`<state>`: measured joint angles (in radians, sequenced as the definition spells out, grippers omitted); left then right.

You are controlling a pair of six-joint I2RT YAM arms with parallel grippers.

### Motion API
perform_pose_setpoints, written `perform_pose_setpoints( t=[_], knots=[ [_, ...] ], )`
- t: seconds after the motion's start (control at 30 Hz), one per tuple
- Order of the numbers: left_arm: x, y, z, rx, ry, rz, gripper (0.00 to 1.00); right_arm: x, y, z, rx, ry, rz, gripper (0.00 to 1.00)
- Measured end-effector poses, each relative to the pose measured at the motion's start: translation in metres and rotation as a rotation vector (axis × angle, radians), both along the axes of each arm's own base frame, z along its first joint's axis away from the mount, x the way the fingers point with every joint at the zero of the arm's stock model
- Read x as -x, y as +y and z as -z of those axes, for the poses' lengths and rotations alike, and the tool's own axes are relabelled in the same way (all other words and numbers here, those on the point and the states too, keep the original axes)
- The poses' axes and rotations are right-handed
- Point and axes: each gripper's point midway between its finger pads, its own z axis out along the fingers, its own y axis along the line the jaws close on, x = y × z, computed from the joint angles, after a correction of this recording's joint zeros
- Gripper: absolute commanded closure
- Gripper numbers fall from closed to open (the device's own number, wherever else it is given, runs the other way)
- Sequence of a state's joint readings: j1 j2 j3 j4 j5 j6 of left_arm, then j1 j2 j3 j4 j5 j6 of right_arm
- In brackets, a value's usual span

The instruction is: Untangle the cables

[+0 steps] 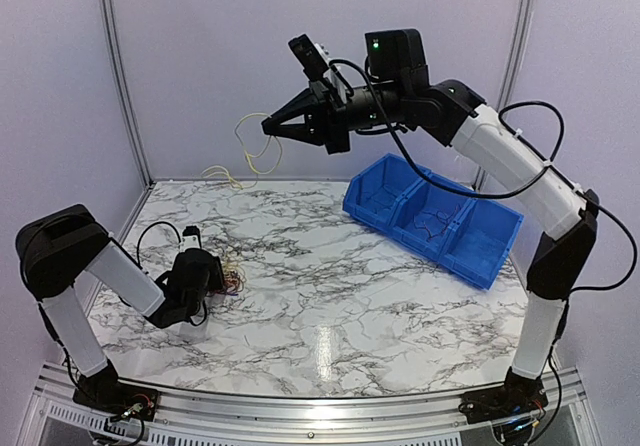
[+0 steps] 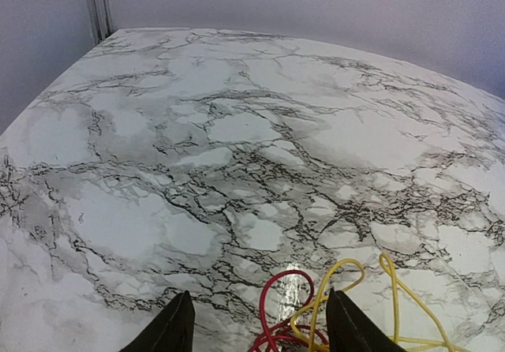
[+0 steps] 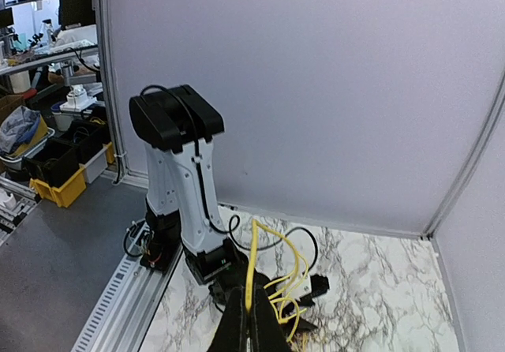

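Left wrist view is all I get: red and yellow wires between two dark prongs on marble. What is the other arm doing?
Observer: The right arm is raised high over the table, its jaws shut on a yellow cable that dangles in the air.
Visitor: Is anything else on that table?
Observer: Yes, a blue bin with three compartments sits toward its far right corner.
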<state>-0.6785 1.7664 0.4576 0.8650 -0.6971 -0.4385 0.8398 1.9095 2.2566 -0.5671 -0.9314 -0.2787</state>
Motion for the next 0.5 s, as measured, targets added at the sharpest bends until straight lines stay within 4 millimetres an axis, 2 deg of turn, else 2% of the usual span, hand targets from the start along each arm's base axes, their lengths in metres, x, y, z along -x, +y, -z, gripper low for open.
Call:
perform_pose_setpoints(
  t=[0.1,0.17,0.23,0.3,0.4,0.5],
  knots=[
    [0.005,0.001,-0.007,0.009,-0.007,0.019,0.34,-0.01,-0.012,0.012,0.034,0.0,0.045,1.0],
    [0.008,-0.001,-0.02,0.021,-0.027,0.05,0.3,-0.018,-0.017,0.028,0.067,0.015,0.068,1.0],
    [0.011,-0.005,-0.042,0.047,-0.065,0.092,0.26,-0.024,-0.021,0.05,0.111,0.043,0.088,1.0],
    [0.014,-0.01,-0.073,0.089,-0.128,0.137,0.22,-0.029,-0.024,0.075,0.16,0.077,0.1,1.0],
    [0.02,-0.015,-0.119,0.142,-0.222,0.195,0.21,-0.033,-0.026,0.111,0.229,0.121,0.113,1.0],
    [0.029,-0.018,-0.152,0.165,-0.282,0.257,0.21,-0.034,-0.027,0.141,0.285,0.152,0.124,1.0]
  ],
)
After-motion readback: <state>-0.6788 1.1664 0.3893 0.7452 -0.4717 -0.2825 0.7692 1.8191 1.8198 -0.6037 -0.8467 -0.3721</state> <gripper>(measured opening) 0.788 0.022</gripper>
